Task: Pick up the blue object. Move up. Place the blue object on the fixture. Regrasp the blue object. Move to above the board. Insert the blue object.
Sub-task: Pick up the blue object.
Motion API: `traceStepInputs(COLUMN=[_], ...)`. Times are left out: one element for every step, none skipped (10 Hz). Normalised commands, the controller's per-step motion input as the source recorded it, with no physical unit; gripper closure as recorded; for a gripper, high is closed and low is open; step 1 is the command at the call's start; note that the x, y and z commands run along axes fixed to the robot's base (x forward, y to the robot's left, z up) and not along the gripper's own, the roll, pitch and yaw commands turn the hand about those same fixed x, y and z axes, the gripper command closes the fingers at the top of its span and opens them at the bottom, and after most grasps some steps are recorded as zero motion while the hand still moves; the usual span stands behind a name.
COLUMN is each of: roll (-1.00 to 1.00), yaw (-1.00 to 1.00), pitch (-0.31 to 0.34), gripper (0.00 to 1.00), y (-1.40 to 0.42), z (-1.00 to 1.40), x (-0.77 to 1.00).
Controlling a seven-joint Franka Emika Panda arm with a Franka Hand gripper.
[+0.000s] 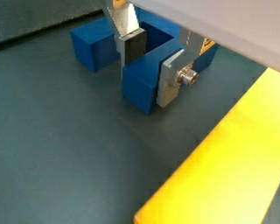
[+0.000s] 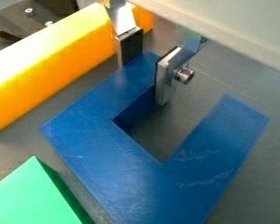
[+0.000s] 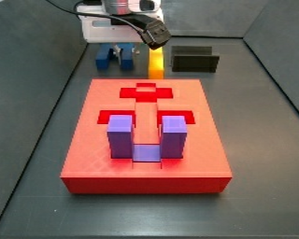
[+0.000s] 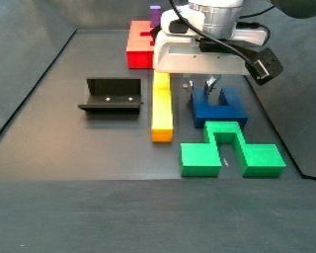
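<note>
I have the tool (image 2: 145, 61) down low at the blue object (image 2: 166, 144), which lies flat on the dark worktop (image 1: 60, 149) just beside the yellow bar (image 2: 49, 70). In both wrist views the silver fingers (image 1: 174, 77) straddle one prong of the blue object: one plate sits in the slot between the two prongs, the other on the prong's outer face, toward the yellow bar (image 1: 230, 157). The plates look close against the blue plastic, but I cannot tell from these views whether they are pressing on it or only standing around it. In a side view I see the tool (image 4: 208, 87) hanging under the arm's white wrist block, right over the blue object (image 4: 216, 107), with the green block (image 4: 227, 153) just in front of it and touching or nearly touching its end, and the yellow bar (image 4: 161, 107) running alongside. The fixture (image 4: 112, 96) stands on the worktop on the far side of the yellow bar from the blue object, well apart from the tool. In a side view the board (image 3: 146, 140) fills the foreground, with the lilac-purple block (image 3: 147, 136) standing in its U-shaped cut-out, prongs up; behind it I can make out the blue object (image 3: 111, 61), the yellow bar (image 3: 156, 63) and the fixture (image 3: 194, 60) in a row near the back wall, with the tool (image 3: 124, 45) low over the blue object.
</note>
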Motion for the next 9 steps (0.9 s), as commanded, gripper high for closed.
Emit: traceStepInputs(roll=[0.0,0.0,0.0,0.0,0.0,0.0,0.0,0.0,0.0], yaw=[0.0,0.0,0.0,0.0,0.0,0.0,0.0,0.0,0.0], pitch=[0.0,0.0,0.0,0.0,0.0,0.0,0.0,0.0,0.0], gripper=[1.0,1.0,1.0,1.0,1.0,1.0,1.0,1.0,1.0], y=[0.0,0.0,0.0,0.0,0.0,0.0,0.0,0.0,0.0], z=[0.0,0.0,0.0,0.0,0.0,0.0,0.0,0.0,0.0], x=[0.0,0.0,0.0,0.0,0.0,0.0,0.0,0.0,0.0])
